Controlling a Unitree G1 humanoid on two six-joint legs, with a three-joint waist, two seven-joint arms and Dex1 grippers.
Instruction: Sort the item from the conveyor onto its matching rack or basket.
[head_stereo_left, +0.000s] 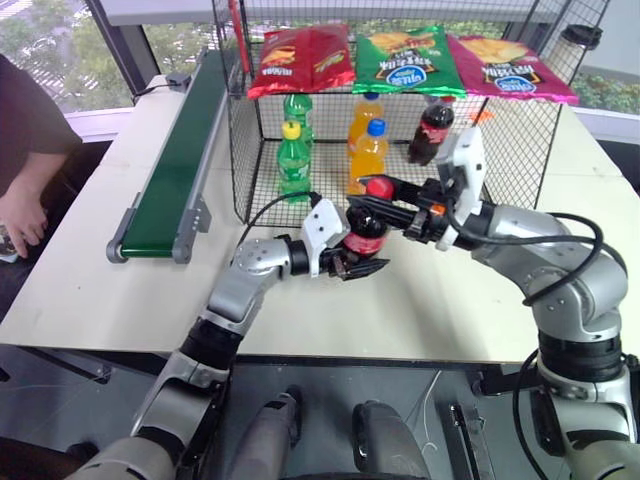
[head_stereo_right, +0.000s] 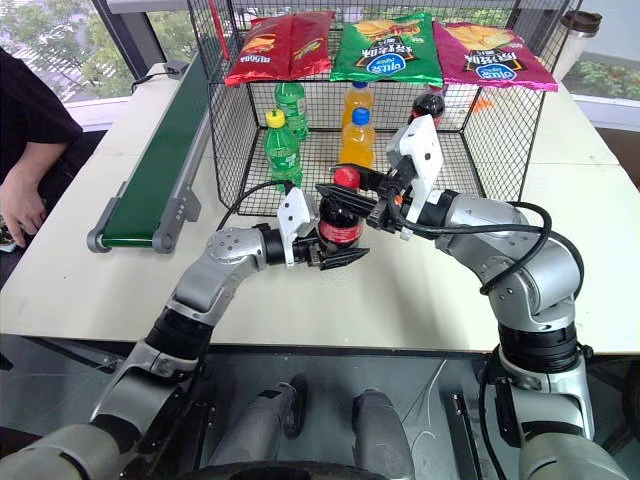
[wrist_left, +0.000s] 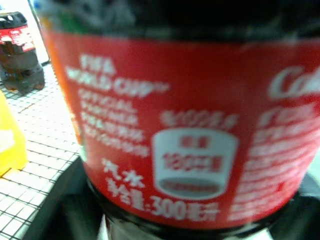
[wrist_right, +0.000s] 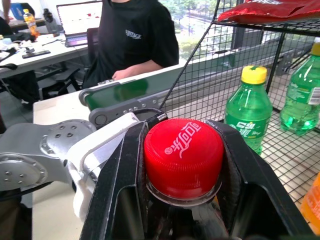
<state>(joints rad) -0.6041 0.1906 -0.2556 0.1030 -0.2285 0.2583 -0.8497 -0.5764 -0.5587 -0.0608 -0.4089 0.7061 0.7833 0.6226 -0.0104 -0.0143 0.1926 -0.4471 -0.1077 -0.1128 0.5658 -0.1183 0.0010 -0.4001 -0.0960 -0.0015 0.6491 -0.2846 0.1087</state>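
My right end effector (head_stereo_right: 345, 190) is clenched on the red cap of the cola bottle (head_stereo_right: 340, 222), held above the surface before the cage (head_stereo_right: 232, 120). My left end effector (head_stereo_right: 335, 255) is released around its body. A cap-only grip may let it swing or slip.

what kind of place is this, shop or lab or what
Most likely an office or lab set up for a shop-style sorting test: a small conveyor on a white table, a wire cage stocked with soda bottles and chip bags, and a person seated near a laptop.
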